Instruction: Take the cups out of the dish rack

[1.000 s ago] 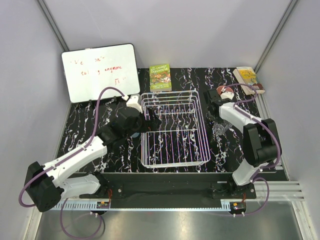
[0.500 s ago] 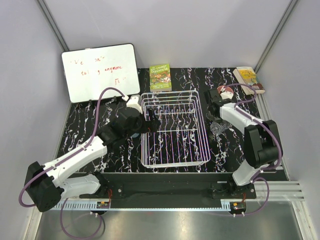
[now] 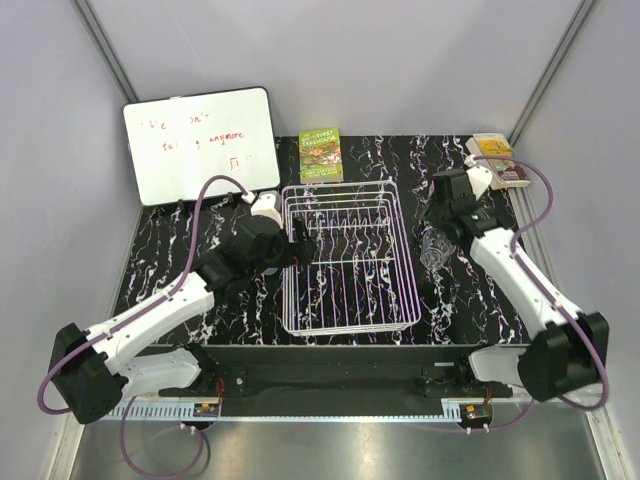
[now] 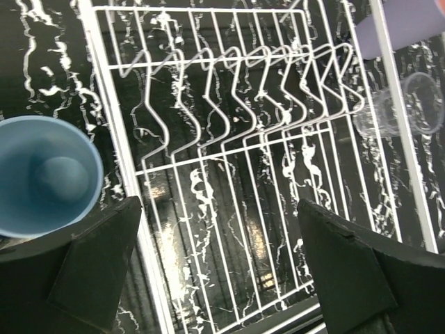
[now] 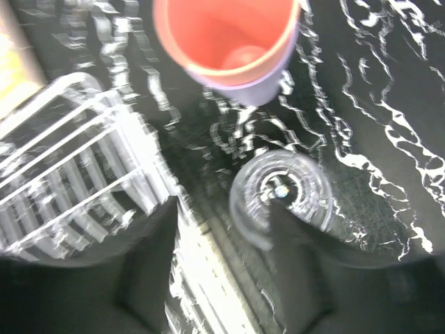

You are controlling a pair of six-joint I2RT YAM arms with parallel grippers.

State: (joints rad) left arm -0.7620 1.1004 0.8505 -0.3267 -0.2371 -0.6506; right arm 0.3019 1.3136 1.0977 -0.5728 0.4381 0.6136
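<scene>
Beside the bare dish rack point(image 4: 229, 174), clear glass point(image 5: 281, 191) and other cups point(image 5: 226, 35) stand on the bench point(image 3: 170, 270); left gripper point(image 4: 219, 278) and right gripper point(image 5: 226, 278) both gape, so unloading appears done.

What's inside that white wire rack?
No cups show in the dish rack, only its upright dividers and bare grid floor. The left pincer covers a small patch by its left rim.

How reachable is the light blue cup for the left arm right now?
Probably yes: the light blue cup stands upright just outside the dish rack, nothing over it, beside the open left tool.
</scene>
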